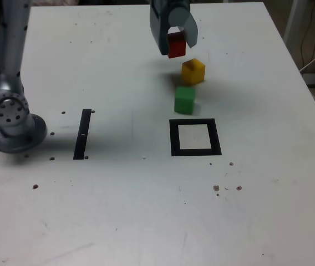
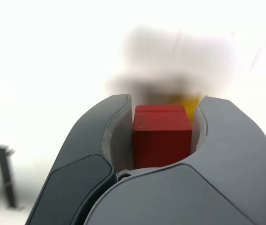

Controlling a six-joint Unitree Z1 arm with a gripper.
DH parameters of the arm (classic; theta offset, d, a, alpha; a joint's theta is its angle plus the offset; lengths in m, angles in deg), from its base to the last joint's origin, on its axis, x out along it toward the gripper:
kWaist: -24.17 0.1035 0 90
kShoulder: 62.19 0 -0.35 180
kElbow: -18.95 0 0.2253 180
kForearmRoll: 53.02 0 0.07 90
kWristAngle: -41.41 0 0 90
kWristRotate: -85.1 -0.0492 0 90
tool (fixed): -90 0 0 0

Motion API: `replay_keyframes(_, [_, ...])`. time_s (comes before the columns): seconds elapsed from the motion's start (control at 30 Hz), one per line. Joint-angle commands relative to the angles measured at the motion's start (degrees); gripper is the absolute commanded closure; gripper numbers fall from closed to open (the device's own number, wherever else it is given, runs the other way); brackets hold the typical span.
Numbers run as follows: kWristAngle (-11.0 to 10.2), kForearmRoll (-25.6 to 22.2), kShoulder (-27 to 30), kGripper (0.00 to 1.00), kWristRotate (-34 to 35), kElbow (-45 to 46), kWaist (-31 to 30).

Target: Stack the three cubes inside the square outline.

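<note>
Near the white table's [image 1: 268,183] far edge, grey gripper [image 1: 175,43] clamps small red cube [image 1: 176,45] aloft, just beyond yellow cube [image 1: 193,71]; shallow grip could slip before black square outline [image 1: 195,152].

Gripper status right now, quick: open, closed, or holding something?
Gripper: closed on the red cube, one jaw against each side of it, held near the yellow cube.

The table [image 1: 146,210] is white with small dark spots. Beyond the black frame [image 1: 196,152] with its white centre sit a green cube and a yellow cube; the gripper holds a red cube [image 1: 176,45]. The gripper [image 1: 175,34] is grey-blue. The strip [image 1: 82,134] is black.
</note>
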Motion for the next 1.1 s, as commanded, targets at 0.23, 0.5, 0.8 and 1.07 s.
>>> replay_keyframes(0.23, [-3.04,-7.92,4.31,0.67,3.39,-1.52,-11.62])
replay_keyframes(0.5, [-1.64,-8.22,3.84,0.67,8.45,1.16,-19.40])
replay_keyframes(0.8, [2.23,-5.11,1.28,0.67,12.09,1.88,-25.45])
replay_keyframes(1.07, [4.31,-2.68,-0.20,0.67,14.52,2.50,-27.75])
